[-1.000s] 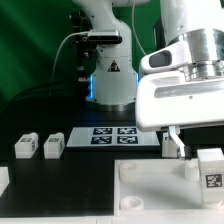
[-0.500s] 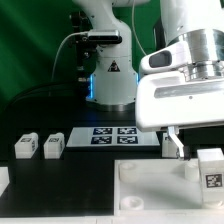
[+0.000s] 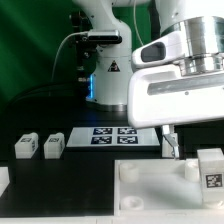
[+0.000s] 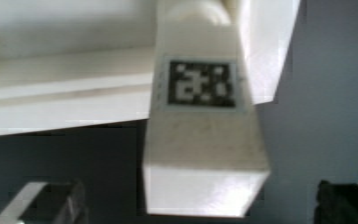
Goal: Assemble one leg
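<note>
A white leg [image 4: 201,110] with a black-and-white tag fills the wrist view, its end lying between my two dark fingers [image 4: 34,205]. Gaps show on both sides of it, so my gripper [image 4: 197,206] is open and not touching it. In the exterior view my gripper [image 3: 171,146] hangs just above the large white panel [image 3: 150,188], beside a tagged leg [image 3: 210,167] that stands at the panel's corner on the exterior view's right. Two more legs [image 3: 25,146] [image 3: 53,145] lie side by side on the exterior view's left.
The marker board [image 3: 112,135] lies behind the panel, in front of the arm's base [image 3: 108,85]. A white piece [image 3: 3,180] shows at the exterior view's left edge. The arm's white body hides the space at the exterior view's upper right.
The arm's body has shifted a little toward the exterior view's left and looks larger. The legs, the panel and the marker board have not moved.
</note>
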Controlling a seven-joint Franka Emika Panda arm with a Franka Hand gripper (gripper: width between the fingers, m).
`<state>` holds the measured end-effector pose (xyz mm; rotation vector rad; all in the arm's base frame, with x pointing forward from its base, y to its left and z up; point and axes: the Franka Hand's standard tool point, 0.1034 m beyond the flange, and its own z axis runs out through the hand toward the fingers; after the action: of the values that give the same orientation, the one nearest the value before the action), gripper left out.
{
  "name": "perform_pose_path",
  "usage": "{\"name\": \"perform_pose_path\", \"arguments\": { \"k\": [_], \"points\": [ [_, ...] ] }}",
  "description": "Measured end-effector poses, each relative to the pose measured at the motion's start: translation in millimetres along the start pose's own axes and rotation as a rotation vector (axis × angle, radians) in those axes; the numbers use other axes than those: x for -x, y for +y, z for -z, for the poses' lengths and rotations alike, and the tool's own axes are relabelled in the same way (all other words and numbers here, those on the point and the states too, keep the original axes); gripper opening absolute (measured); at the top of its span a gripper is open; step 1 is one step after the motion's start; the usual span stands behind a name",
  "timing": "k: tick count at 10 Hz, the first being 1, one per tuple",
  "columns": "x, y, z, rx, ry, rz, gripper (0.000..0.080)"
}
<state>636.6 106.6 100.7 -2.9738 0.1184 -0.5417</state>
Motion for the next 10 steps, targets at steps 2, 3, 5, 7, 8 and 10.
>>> {"name": "perform_pose_path", "arguments": {
  "k": [2, 3, 5, 7, 8, 10],
  "points": [
    [-9.7, -3.1, 0.2, -0.013, -0.182, -0.016, 0.0649],
    [0.0, -0.6, -0.9, -0.011, -0.319, -0.014, 0.0649],
    [-0.5, 2.1, -5.9, 0.003, -0.427, -0.016, 0.0649],
    [7.6, 3.7, -12.0, 0.011, -0.419, -0.038, 0.0649],
    [8.8, 1.0, -12.5, 0.013, -0.422, -0.061, 0.0649],
    [9.1, 0.7, -13.0, 0.016, -0.422, -0.083, 0.0621]
  ]
}}
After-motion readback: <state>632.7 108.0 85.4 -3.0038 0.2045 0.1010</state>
